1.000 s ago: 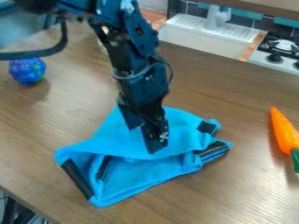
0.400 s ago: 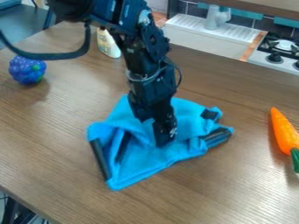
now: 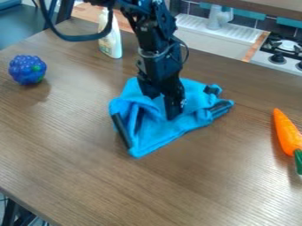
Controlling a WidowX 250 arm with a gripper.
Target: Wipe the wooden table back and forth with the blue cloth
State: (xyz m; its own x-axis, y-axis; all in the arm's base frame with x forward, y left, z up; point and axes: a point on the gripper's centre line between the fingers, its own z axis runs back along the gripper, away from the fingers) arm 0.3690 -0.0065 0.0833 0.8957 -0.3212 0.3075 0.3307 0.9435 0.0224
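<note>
The black gripper (image 3: 165, 107) meets the rumpled blue cloth (image 3: 159, 133) on the wooden table (image 3: 236, 176), its jaw spacing impossible to tell among folds. The arm (image 3: 158, 53), cut off above, hangs steeply down.

Part of the blue cloth (image 3: 154, 132) is hidden behind the claw (image 3: 162, 106), and whether any fabric is pinched there cannot be told. The black arm (image 3: 158, 55) is cut off by the top edge, while the stove (image 3: 288, 45), the desk (image 3: 70, 150) and the carrot (image 3: 285, 130) (its green top included) are clipped at the right. The white bottle (image 3: 111, 46) is partly covered by the cable (image 3: 73, 38), and its markings are too small to be made out.
</note>
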